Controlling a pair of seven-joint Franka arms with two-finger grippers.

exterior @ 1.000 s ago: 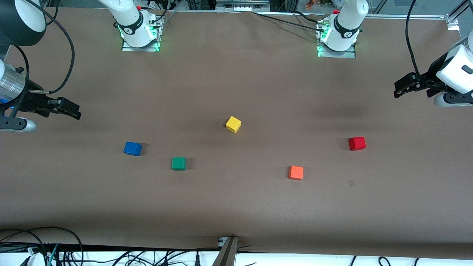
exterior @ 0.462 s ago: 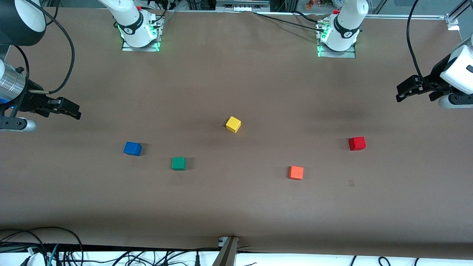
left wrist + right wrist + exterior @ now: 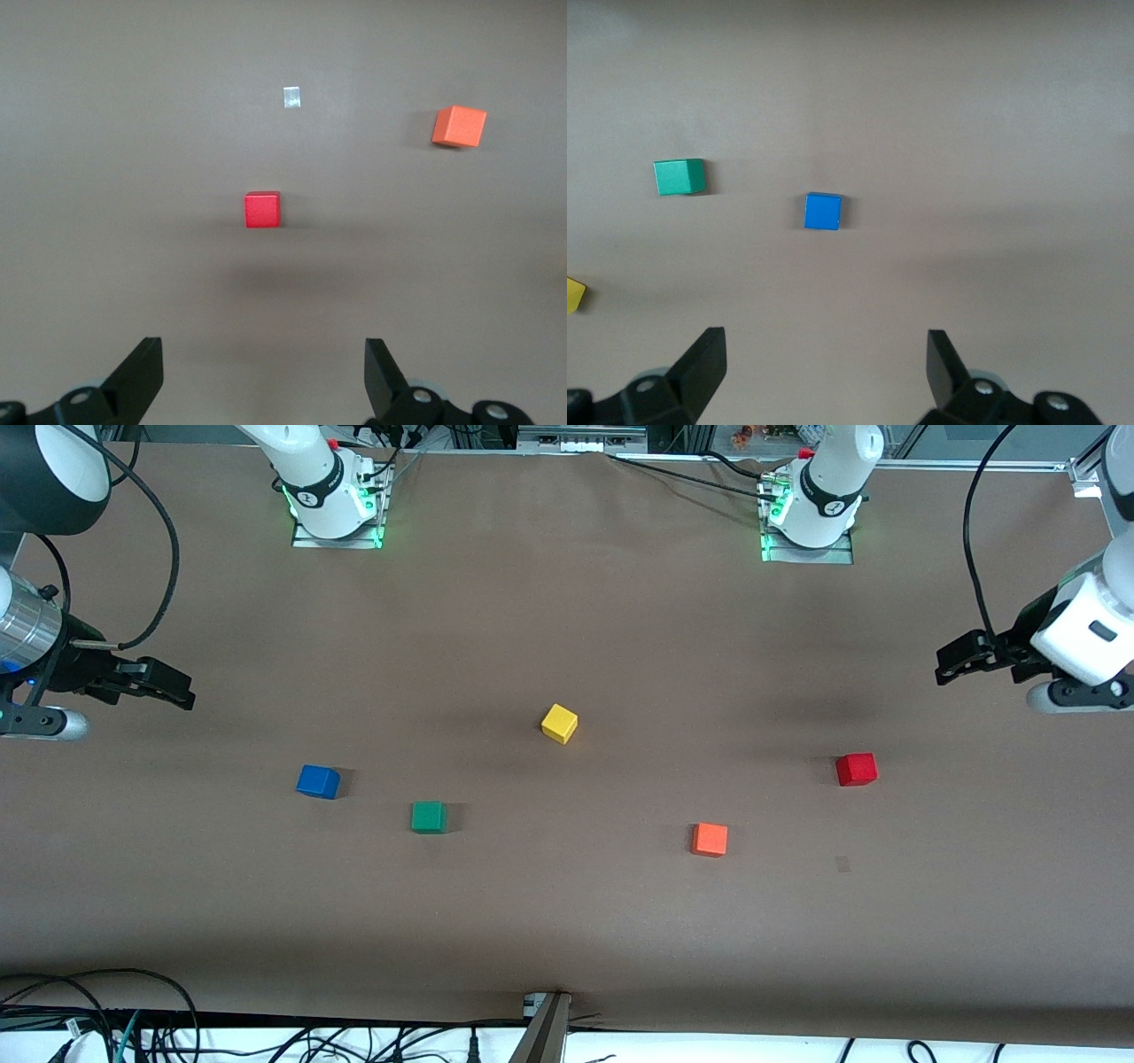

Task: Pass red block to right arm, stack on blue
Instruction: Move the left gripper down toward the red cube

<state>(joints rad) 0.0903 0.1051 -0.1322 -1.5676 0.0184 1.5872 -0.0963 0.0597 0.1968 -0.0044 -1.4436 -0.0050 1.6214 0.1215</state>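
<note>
The main risk is a wrong pick: the orange cube (image 3: 710, 839) lies near the red block (image 3: 856, 769), a little closer to the front edge of the desk (image 3: 567, 584), and its colour is close enough to confuse. A descent that is off-centre could also nudge the red block aside instead of straddling it. The hand-over in the air is a likely place for a drop.

The left tool (image 3: 955, 662) hangs above the desk at the left arm's end, jaws apart and empty; its wrist view shows the red block (image 3: 262, 210) ahead of the spread fingers (image 3: 140, 376). The right tool (image 3: 168, 686) waits over the right arm's end, jaws also apart and empty.

The blue cube (image 3: 317, 781) sits toward that end, with the green cube (image 3: 429, 817) just beside it, close enough to hinder stacking. The yellow cube (image 3: 559, 723) lies mid-desk. Nothing blocks the way to the red block.
</note>
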